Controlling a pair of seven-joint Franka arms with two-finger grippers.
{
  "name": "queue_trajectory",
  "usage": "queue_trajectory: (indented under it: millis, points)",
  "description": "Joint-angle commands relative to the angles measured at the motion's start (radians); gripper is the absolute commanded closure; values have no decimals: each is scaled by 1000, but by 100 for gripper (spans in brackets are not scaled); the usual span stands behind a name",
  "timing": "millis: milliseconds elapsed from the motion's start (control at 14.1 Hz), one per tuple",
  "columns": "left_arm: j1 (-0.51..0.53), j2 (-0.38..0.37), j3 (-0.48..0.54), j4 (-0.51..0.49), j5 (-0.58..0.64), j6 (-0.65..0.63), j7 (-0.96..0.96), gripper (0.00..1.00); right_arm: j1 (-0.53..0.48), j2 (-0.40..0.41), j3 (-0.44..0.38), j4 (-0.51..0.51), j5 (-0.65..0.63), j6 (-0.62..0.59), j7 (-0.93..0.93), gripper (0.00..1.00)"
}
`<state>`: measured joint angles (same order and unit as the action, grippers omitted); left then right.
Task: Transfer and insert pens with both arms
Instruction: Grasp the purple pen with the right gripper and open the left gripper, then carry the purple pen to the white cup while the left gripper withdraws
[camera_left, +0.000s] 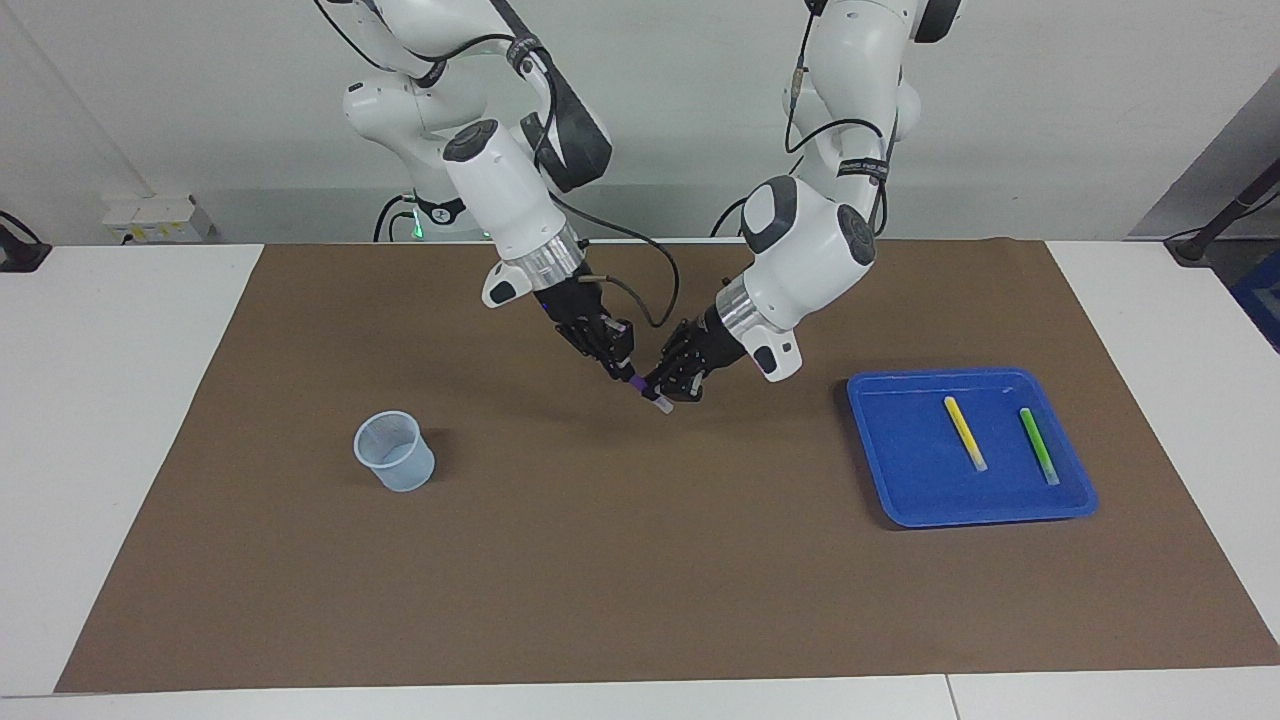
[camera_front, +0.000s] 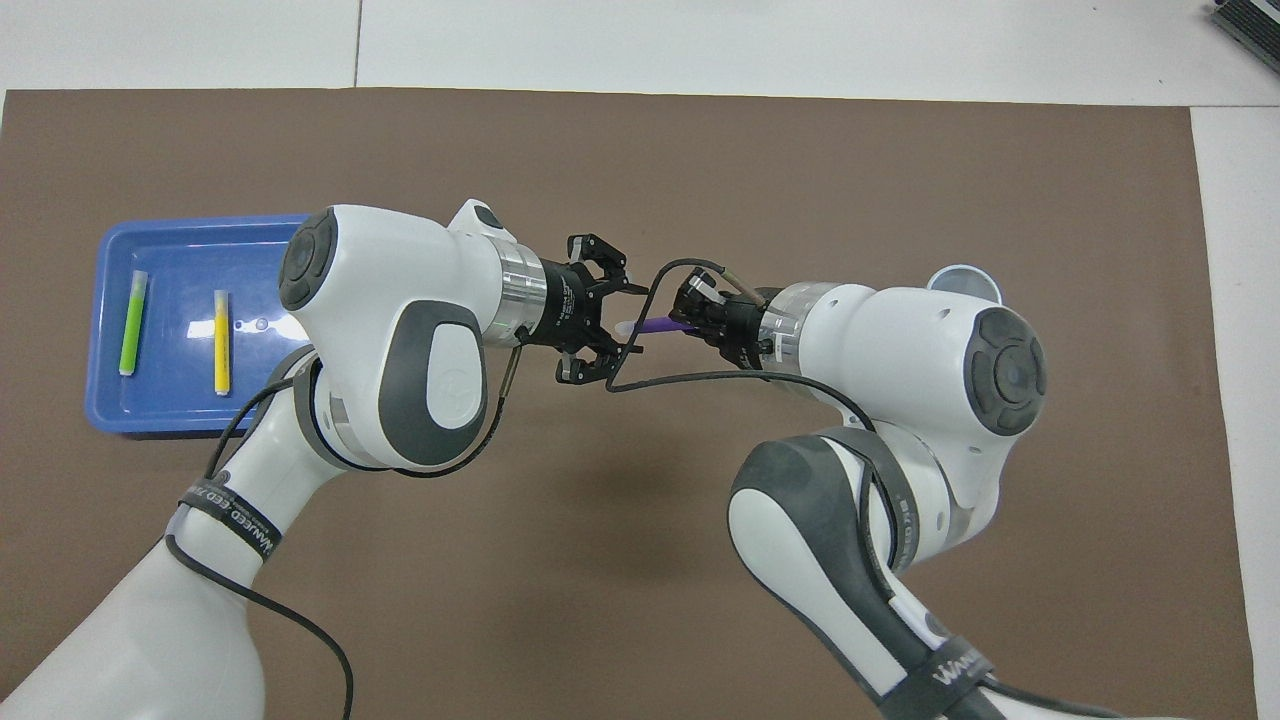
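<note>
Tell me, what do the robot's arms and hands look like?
Both arms are white, rounded tubes with dark grey joint caps, silver wrist rings and loose black cables. The left hand and right hand are black. Black bands with white lettering wrap the arms.
</note>
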<state>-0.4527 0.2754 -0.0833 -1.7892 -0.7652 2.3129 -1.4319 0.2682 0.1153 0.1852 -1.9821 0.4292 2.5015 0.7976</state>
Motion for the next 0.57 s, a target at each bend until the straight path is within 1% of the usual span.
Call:
queue_trajectory:
  millis: [0,142,213,284,497]
  points:
    - [26,-64,8,-32,-11,-32,7,2,-73,-23,5,20,-44,-105,-105,100]
    - [55,-85,8,-30,-8,-52,25,2,-128,-45,4,25,-105,-194,-194,100]
    - [66,-93,8,-30,-6,-56,71,2,-164,-60,5,29,-131,-245,-257,100]
    - [78,-97,8,-30,-8,-72,137,3,-203,-75,5,29,-151,-295,-334,100]
    - [158,-110,10,-33,-5,-159,445,3,-338,-100,4,31,-208,-410,-577,100]
